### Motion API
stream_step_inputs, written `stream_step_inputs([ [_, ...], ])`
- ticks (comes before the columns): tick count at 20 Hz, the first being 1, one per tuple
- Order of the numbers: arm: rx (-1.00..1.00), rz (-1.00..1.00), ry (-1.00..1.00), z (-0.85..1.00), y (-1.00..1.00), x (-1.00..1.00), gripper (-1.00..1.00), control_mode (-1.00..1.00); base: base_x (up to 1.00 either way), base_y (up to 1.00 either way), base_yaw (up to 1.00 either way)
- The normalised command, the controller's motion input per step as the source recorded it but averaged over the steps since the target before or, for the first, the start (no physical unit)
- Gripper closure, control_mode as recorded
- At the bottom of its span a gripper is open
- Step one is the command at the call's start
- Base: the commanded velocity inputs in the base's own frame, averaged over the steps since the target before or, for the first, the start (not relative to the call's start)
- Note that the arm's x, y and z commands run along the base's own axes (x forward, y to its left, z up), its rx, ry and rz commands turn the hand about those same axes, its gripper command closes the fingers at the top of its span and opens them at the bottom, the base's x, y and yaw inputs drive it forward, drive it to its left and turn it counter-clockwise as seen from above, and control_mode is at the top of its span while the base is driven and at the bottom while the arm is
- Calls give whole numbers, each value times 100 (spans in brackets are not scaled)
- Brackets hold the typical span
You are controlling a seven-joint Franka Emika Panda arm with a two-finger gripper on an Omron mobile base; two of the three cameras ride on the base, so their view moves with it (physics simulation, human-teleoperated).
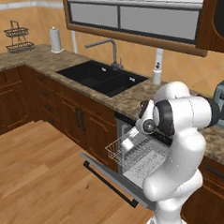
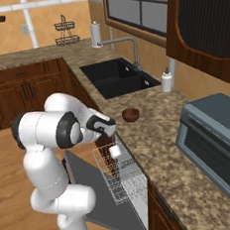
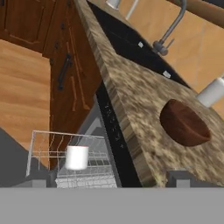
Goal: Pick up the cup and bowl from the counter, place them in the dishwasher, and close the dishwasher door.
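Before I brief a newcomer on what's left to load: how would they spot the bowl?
Find the black sink in the granite counter. Between it and the toaster oven, near the counter's front edge, sits the bowl: small, rounded, glossy dark brown, unlike the tall white soap bottle.

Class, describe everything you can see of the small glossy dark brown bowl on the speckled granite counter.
The small glossy dark brown bowl is rounded, smooth and plain, without handle or pattern. It sits upright, mouth up, on the brown speckled granite counter, between the black sink and the blue-grey toaster oven, near the front edge above the open dishwasher. Only the counter touches it; the bowl looks empty.
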Motion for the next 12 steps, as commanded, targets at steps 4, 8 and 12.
stream_step_inputs([
  [4, 2, 1, 0, 100, 12, 0, -100, -100, 0, 0, 0],
  [8, 0, 0, 4, 100, 4, 7, -100, -100, 0, 0, 0],
  [12, 0, 0, 27, 100, 0, 23, -100, -100, 0, 0, 0],
])
